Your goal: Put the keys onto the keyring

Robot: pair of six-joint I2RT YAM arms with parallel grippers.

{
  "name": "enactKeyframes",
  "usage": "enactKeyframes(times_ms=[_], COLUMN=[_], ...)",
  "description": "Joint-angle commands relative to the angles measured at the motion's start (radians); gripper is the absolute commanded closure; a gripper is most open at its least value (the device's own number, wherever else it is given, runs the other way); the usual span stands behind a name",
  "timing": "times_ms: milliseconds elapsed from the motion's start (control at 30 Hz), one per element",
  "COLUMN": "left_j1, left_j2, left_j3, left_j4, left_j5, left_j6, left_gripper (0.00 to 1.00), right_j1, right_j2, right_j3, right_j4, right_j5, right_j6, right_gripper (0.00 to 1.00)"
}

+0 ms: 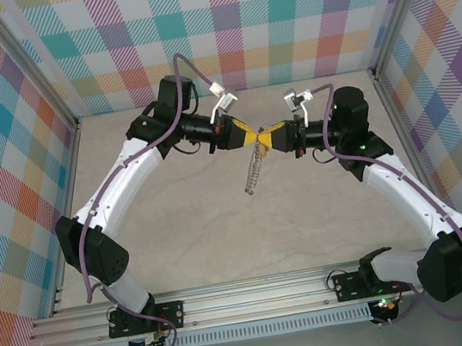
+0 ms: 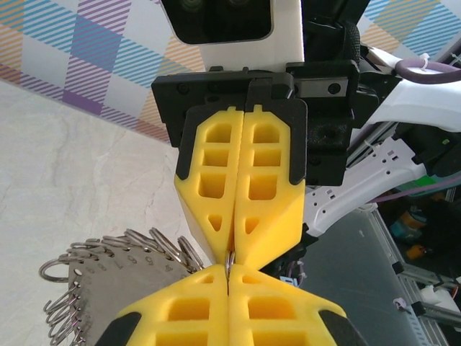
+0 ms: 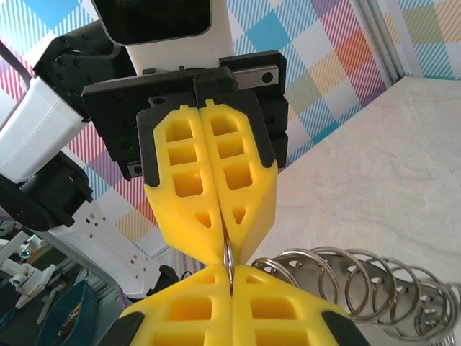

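Note:
My two grippers meet tip to tip above the middle of the table, left gripper [image 1: 248, 135] and right gripper [image 1: 270, 136]. Both are shut on the same thin silvery ring of the keyring [image 2: 230, 261], which shows edge-on between the yellow fingertips. In the right wrist view the same ring of the keyring [image 3: 228, 252] sits pinched between my right gripper [image 3: 230, 272] below and the left gripper's fingers [image 3: 180, 180] above. The left gripper [image 2: 229, 272] grips it from the other side. A silvery bundle [image 1: 253, 172] hangs from the tips. The keys are out of view.
A grey numbered metal plate [image 2: 108, 277] carrying several split rings [image 3: 374, 288] hangs beside the pinched ring. Plaid walls [image 1: 226, 26] enclose the pale marble-look table [image 1: 250, 240] on three sides. An aluminium rail [image 1: 249, 296] holds the arm bases at the near edge.

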Motion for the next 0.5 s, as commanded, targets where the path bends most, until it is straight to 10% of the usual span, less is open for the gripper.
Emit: enactKeyframes(times_ms=[0,333,467], left_j1=[-0.026,-0.025,-0.025], left_j2=[-0.009,-0.11,-0.13], left_j3=[-0.014,-0.173,-0.201], left_j4=[0.105,0.391,0.432], left_j5=[-0.027,-0.194,-0.194], left_j6=[-0.068,-0.207,-0.227], left_gripper=[1.0,1.0,1.0], right_j1=[-0.005,-0.041,-0.043], right_j2=[-0.007,-0.177,-0.209], right_j3=[0.012,-0.044,-0.053], right_j4=[-0.001,-0.192,-0.234], right_j5=[0.034,0.479,0.647], right_j6=[-0.018,-0.09,-0.092], right_gripper=[0.77,0.0,0.0])
